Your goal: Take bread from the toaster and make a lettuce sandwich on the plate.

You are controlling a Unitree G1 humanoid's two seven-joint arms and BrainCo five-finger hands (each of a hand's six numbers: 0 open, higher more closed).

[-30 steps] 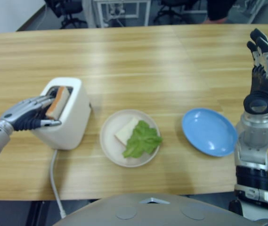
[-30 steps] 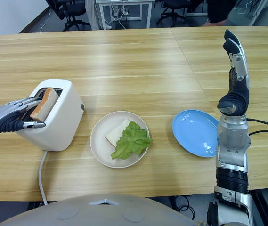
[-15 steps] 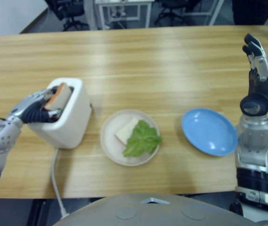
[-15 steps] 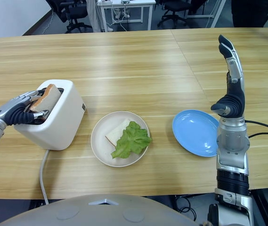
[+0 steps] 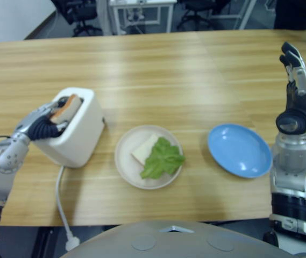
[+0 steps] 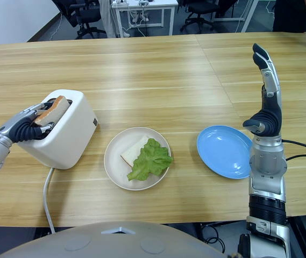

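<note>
Closing on the bread [image 6: 54, 108], left hand [image 6: 26, 128] has shifted closer over the toaster [image 6: 69, 141].

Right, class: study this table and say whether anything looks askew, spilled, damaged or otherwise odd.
The bread slice leans slanted out of the toaster, with the left hand closing on it. The toaster's cord runs off the front edge of the table, its plug hanging loose. Nothing looks spilled or damaged.
</note>
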